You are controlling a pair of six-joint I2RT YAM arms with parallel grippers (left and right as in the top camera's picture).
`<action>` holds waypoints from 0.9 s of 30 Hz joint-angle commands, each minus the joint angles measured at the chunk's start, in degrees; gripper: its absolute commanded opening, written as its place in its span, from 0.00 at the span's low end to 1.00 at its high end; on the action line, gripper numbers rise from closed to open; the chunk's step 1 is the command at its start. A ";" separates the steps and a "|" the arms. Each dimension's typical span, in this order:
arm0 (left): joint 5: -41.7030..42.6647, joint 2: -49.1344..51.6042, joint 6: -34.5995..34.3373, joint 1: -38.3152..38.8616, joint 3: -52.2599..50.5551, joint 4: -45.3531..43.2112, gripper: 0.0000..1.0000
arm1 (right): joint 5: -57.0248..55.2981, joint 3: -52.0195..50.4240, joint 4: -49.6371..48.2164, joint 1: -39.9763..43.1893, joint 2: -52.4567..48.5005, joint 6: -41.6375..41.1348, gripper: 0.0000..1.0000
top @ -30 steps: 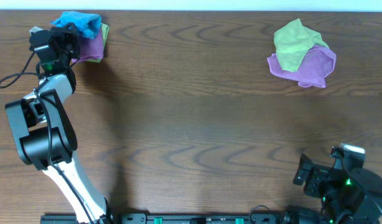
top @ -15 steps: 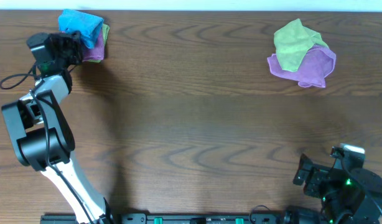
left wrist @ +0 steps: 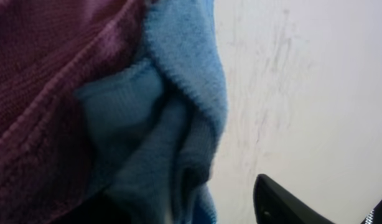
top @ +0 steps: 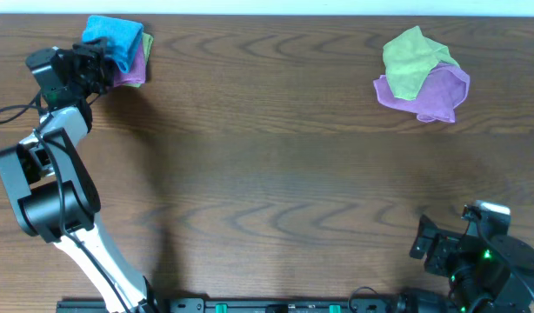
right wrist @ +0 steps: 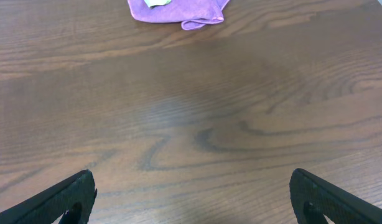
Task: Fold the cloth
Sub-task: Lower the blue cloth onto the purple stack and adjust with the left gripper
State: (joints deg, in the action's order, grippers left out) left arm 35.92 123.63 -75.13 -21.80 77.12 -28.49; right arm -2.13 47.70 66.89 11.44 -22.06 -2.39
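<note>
Looking down from overhead, you find the cloth (top: pixel 110 35) bunched in a rumpled sky-blue heap, not folded flat; it lies on top of a purple cloth (top: pixel 132 71), and that purple cloth serves as your marker for everything else. A strip of yellow-green cloth (top: pixel 147 43) shows along the marker's right side, touching it; the cloth covers most of the marker's far part and leaves its near edge bare.

Your left fingers (top: pixel 93 63) sit just to the left of the purple cloth, right up against the heap; the left arm (top: pixel 54 174) runs from there toward the near edge of the surface (top: pixel 276 174). In the left wrist view the blue folds (left wrist: pixel 178 124) and the purple weave (left wrist: pixel 48 74) fill the left of the picture; the one finger you can see (left wrist: pixel 284 202) stands clear of the fabric with pale background between them, and the other finger is hidden by the cloth; so the fingers are parted and are not clamping the cloth.

Well apart to the right of the purple cloth lies a second heap, a yellow-green piece (top: pixel 410 59) on a purple piece (top: pixel 437 96). Your right fingers (right wrist: pixel 60 199) are spread wide over bare wood, gripping nothing; they sit far from the marker, at the near right corner, and only the near hem of the second heap (right wrist: pixel 178 12) shows ahead of them.
</note>
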 commanded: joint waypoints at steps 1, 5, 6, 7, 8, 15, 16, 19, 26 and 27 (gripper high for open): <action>1.25 -2.32 0.52 -0.81 1.05 -0.26 0.75 | 0.00 -0.20 0.13 0.48 -0.07 -0.76 0.99; 2.56 -2.71 2.67 -2.10 1.05 -0.28 0.95 | 0.00 -0.20 0.13 0.48 -0.07 -0.76 0.99; 3.08 -2.95 3.34 -2.47 1.05 -0.26 0.95 | 0.00 -0.20 0.13 0.48 -0.07 -0.76 0.99; 3.80 -3.23 3.96 -2.82 1.05 -0.26 0.95 | 0.00 -0.20 0.13 0.48 -0.07 -0.76 0.99; 4.61 -3.50 4.33 -3.17 1.05 -0.28 0.95 | 0.00 -0.20 0.13 0.48 -0.07 -0.76 0.99; 11.80 -7.54 12.00 -4.85 1.05 -0.61 0.95 | 0.00 -0.20 0.13 0.48 -0.07 -0.76 0.99; 12.63 -8.44 15.76 -4.85 1.05 -1.68 0.95 | 0.00 -0.20 0.13 0.48 -0.07 -0.76 0.99; 14.25 -10.29 20.50 -4.81 1.05 -3.50 0.95 | 0.00 -0.20 0.13 0.48 -0.07 -0.76 0.99; 10.80 -10.27 19.91 -4.22 1.05 -2.56 0.96 | 0.00 -0.20 0.13 0.48 -0.07 -0.76 0.99; 8.81 -10.23 19.91 -3.96 1.05 -2.01 0.95 | 0.00 -0.20 0.13 0.48 -0.07 -0.76 0.99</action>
State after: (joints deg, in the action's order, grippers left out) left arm 47.81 113.99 -56.84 -26.35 77.12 -30.92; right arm -2.13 47.70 66.87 11.44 -22.06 -2.39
